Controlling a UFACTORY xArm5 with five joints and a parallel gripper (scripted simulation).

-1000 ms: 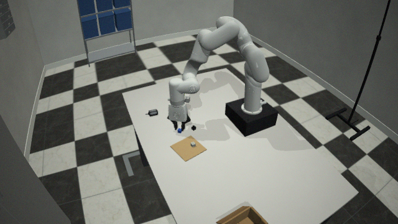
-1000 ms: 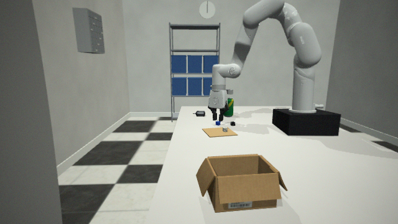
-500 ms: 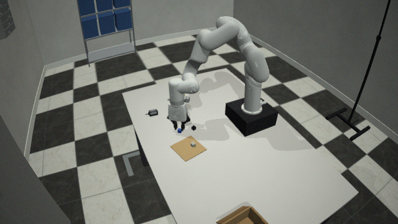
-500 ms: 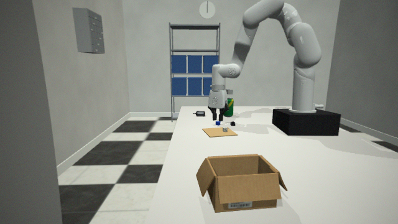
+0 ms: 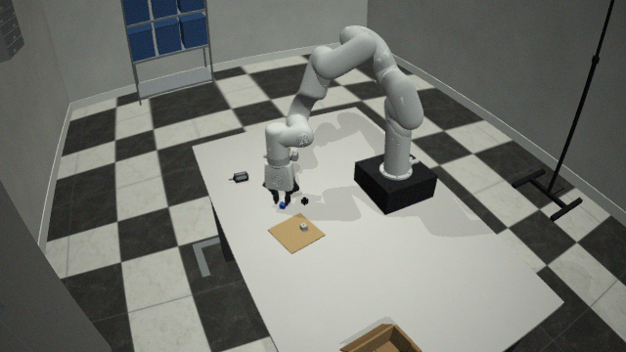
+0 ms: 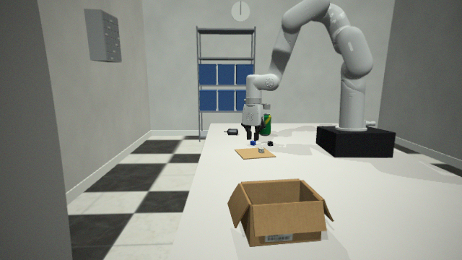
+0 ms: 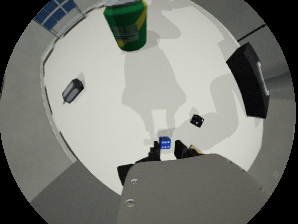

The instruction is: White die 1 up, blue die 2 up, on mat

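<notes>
Tabletop point(image 5: 401, 279) point(image 6: 296, 166) point(image 7: 100, 55), pale and plain, spreads beneath the gripper point(image 5: 281, 201) point(image 6: 253, 139) point(image 7: 168, 150), with shadows across it. Around it runs a checkered floor point(image 5: 152, 274) point(image 6: 159, 202) in dark and light squares, between grey walls. Beyond the hand, in the exterior view, a metal shelf unit point(image 6: 226, 31) stands with blue bins point(image 5: 167, 36) point(image 6: 226, 74), and a round clock point(image 6: 240, 11) hangs high on the wall.

On the exterior camera's side of the hand, well apart from it, sits an open cardboard box point(image 5: 369, 337) point(image 6: 289, 218), flaps folded out; the part of its inside that shows holds nothing. A green can point(image 6: 267, 126) point(image 7: 127, 27) stands behind the hand in that view.

The gripper's fingers are partly open with nothing between them, just above the blue die point(image 5: 283, 205) point(image 6: 253, 143) point(image 7: 165, 143), which rests on the table, off the mat. The black die point(image 5: 304, 200) point(image 6: 270, 143) point(image 7: 197, 120) lies near the hand, toward the arm's base. The tan mat point(image 5: 290, 240) point(image 6: 253, 154) is near the hand, on the cardboard box's side, with the white die point(image 5: 303, 227) point(image 6: 261, 150) on it, its top number too small to read
</notes>
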